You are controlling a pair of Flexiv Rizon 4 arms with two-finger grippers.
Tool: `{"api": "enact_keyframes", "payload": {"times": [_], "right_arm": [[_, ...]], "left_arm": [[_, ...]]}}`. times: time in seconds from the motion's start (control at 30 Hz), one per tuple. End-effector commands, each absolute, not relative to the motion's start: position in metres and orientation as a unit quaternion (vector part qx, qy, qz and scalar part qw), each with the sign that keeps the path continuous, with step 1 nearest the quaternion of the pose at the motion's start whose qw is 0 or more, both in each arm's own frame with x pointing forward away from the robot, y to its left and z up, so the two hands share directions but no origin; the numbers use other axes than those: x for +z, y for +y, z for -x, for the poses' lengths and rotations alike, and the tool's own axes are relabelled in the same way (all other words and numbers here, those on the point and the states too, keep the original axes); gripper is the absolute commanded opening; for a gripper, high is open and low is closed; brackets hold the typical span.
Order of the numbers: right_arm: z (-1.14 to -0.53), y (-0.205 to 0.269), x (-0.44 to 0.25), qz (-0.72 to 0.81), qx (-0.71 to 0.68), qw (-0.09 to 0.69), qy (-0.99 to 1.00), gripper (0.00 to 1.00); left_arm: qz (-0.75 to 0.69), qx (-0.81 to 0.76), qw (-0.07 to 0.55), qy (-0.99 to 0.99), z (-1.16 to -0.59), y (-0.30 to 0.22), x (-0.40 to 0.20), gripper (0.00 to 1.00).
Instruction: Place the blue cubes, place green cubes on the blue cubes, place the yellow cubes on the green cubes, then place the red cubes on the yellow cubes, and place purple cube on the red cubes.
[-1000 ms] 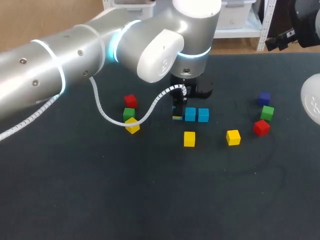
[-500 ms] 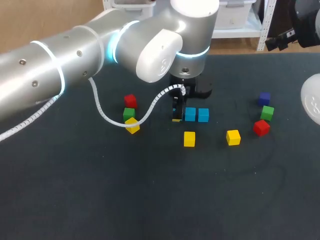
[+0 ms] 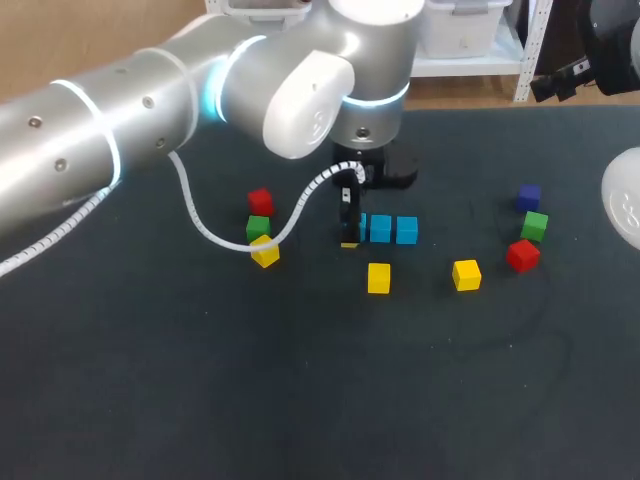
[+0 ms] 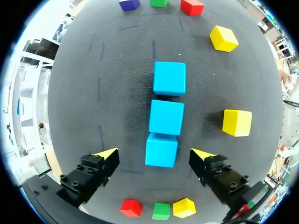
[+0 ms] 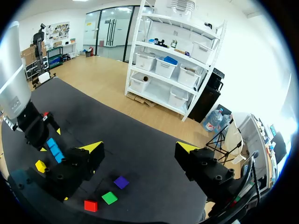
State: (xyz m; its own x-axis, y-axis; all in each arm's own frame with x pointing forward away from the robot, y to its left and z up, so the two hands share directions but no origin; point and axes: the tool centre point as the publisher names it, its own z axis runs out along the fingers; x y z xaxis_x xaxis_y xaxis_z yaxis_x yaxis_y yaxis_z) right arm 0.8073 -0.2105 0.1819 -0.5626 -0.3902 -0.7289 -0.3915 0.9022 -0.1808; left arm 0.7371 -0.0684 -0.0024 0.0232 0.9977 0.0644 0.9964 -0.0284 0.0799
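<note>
Three blue cubes [image 4: 166, 117] lie in a straight row with a small gap between the middle and right-hand ones. My left gripper [image 4: 154, 156] hangs open just above the nearest one [image 4: 161, 149], a finger on each side, not touching it. From above, the left gripper [image 3: 355, 226] hides most of that cube [image 3: 363, 227]; the other two [image 3: 393, 230] show beside it. A red [image 3: 261, 201], green [image 3: 259, 227] and yellow cube [image 3: 265, 251] sit to the left. Two yellow cubes [image 3: 378, 278] [image 3: 466, 274] lie in front. A purple [image 3: 529, 196], green [image 3: 535, 224] and red cube [image 3: 522, 255] sit at the right. My right gripper [image 5: 140, 148] is open, high up, holding nothing.
My left arm [image 3: 150, 100] spans the table's back left, its white cable [image 3: 215, 232] drooping near the left group of cubes. Part of my right arm [image 3: 622, 205] shows at the right edge. The dark mat's [image 3: 300, 400] front half holds nothing.
My left gripper has opened and let go of the third blue cube at the row's left end. The right arm has not moved.
</note>
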Motion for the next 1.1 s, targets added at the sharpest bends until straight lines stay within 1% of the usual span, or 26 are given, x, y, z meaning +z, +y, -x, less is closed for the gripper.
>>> {"api": "enact_keyframes", "payload": {"times": [0.03, 0.33, 0.47, 0.57, 0.63, 0.8, 1.1], "right_arm": [[-0.8060, -0.2103, 0.1824, 0.221, -0.001, 0.412, 0.884, 1.00], [-0.8060, -0.2103, 0.1824, 0.221, -0.001, 0.412, 0.884, 1.00], [-0.8060, -0.2103, 0.1824, 0.221, -0.001, 0.412, 0.884, 1.00], [-0.8060, -0.2103, 0.1824, 0.221, -0.001, 0.412, 0.884, 1.00], [-0.8060, -0.2103, 0.1824, 0.221, -0.001, 0.412, 0.884, 1.00], [-0.8060, -0.2103, 0.1824, 0.221, -0.001, 0.412, 0.884, 1.00], [-0.8060, -0.2103, 0.1824, 0.221, -0.001, 0.412, 0.884, 1.00]], "left_arm": [[-0.716, 0.050, 0.009, 0.696, -0.7365, -0.0664, -0.0021, 0.81], [-0.722, 0.056, 0.008, 0.689, -0.7357, -0.0656, -0.0022, 0.75], [-0.723, 0.057, 0.007, 0.688, -0.7358, -0.0646, -0.0029, 0.64], [-0.724, 0.058, 0.007, 0.688, -0.7362, -0.0643, -0.0036, 0.49], [-0.724, 0.059, 0.006, 0.687, -0.7363, -0.0640, -0.0036, 0.42], [-0.724, 0.059, 0.006, 0.687, -0.7362, -0.0633, -0.0036, 0.41], [-0.726, 0.057, 0.004, 0.685, -0.7349, -0.0622, -0.0041, 0.45]]}}
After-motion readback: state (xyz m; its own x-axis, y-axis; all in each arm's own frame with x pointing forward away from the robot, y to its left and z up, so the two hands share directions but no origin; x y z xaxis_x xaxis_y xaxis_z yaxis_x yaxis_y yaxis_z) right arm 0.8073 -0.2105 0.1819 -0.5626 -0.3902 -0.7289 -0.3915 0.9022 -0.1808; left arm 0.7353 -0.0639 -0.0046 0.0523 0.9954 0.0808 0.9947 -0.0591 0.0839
